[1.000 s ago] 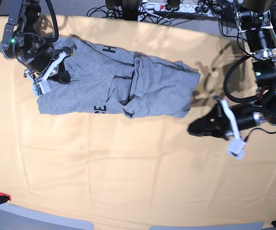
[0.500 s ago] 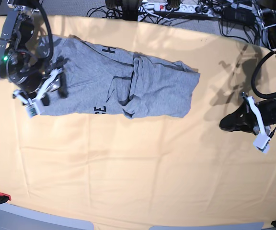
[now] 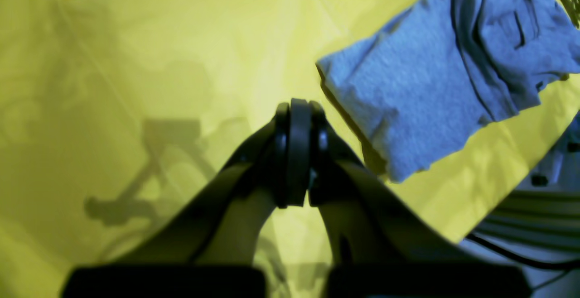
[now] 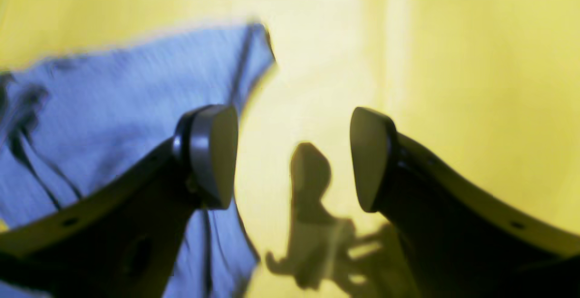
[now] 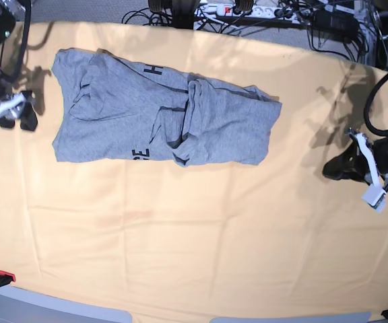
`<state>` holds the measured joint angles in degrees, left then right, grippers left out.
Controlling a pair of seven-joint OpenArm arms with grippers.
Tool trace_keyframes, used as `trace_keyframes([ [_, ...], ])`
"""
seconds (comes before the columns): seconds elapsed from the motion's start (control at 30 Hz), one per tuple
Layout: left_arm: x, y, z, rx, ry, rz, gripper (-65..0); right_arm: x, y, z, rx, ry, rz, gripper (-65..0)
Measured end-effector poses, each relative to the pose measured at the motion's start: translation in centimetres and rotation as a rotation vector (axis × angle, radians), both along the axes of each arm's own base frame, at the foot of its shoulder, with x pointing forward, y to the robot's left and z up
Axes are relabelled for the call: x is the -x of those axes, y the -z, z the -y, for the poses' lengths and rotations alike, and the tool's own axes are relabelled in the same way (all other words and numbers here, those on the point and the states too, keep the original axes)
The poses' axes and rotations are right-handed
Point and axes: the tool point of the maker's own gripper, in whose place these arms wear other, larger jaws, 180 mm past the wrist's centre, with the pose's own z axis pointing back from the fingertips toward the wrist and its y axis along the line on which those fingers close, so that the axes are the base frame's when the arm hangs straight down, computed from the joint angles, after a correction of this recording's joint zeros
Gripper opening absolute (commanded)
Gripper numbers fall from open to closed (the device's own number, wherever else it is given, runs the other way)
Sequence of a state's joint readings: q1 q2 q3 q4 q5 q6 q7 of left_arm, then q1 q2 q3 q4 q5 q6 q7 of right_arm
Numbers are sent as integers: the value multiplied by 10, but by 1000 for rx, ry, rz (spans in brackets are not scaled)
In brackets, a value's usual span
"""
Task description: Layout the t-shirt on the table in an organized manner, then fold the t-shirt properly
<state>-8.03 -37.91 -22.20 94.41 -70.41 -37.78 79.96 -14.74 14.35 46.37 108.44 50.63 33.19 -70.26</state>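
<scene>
On the far half of the counter (image 5: 180, 256) the t-shirt (image 5: 160, 114) lies as a bunched, elongated heap, with creased folds through the middle and black lettering partly showing. It is not yet spread flat, so the layout step is in hand and folding has not begun. Neither arm touches the garment. The right gripper (image 5: 15, 114) sits just off one end with its fingers (image 4: 213, 153) spread apart and empty. The left gripper (image 5: 345, 165) rests well clear of the other end, fingers (image 3: 294, 153) pressed together on nothing. The next move likely calls for gripping both ends and pulling outward.
</scene>
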Motion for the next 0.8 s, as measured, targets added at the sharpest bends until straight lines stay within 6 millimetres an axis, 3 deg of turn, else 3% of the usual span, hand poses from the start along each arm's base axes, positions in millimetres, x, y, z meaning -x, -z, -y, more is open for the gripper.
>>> trace_keyframes([
  [0.27, -2, -2, 0, 3, -4, 9, -650, 26, 19, -6, -38, 21, -67, -243],
  [0.47, -2, -1, -1, 9, -22, -5, -650, 35, 52, -29, -198, 90, -105, -243],
  [0.67, -2, -1, -1, 9, -22, -5, -650, 33, 66, -43, -359, 72, -68, -243],
  [0.8, -2, -1, -1, 10, -22, -4, -650, 28, 71, -72, -466, -17, -40, -243],
])
